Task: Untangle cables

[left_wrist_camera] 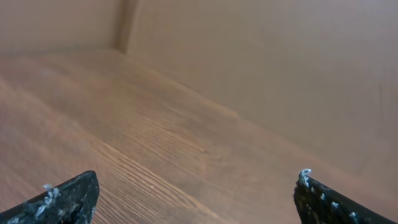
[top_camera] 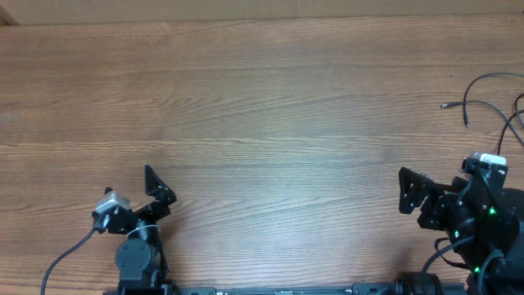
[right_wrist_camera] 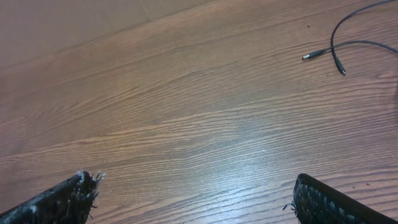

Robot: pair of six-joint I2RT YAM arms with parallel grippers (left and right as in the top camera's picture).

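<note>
The cables (top_camera: 449, 106) are thin black cords lying loose on the wooden table at the far right edge of the overhead view, with two small plug ends, one pointing left and one toward the front; the rest runs out of frame. In the right wrist view the same cables (right_wrist_camera: 314, 55) show at the upper right, well ahead of the fingers. My right gripper (top_camera: 412, 201) (right_wrist_camera: 193, 178) is open over bare wood, below and left of the cables. Far from them, near the front left, my left gripper (top_camera: 160, 188) (left_wrist_camera: 198, 174) is open with nothing between its fingers.
The wooden table (top_camera: 262, 98) fills the view. The arm bases and their thicker black leads sit along the front edge at the left (top_camera: 135, 258) and the right (top_camera: 483, 238). A wall panel (left_wrist_camera: 261, 56) rises behind the table in the left wrist view.
</note>
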